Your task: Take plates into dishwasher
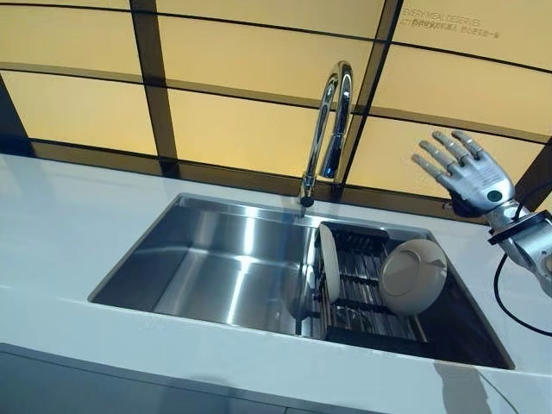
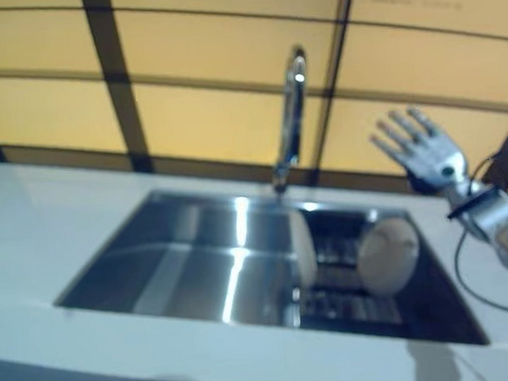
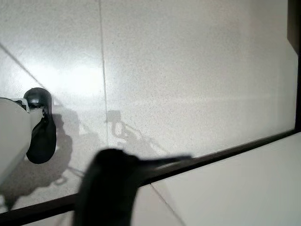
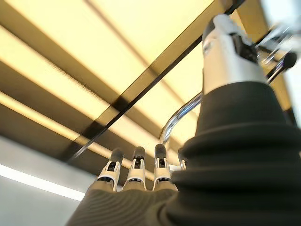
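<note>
White bench held a steel sink; two plates stood racked; right hand hovered spread wide, empty.

Two white plates on edge in rack

A kitchen: steel sink, tall faucet, white countertop.

left hand blurred, fingers unseen
</note>
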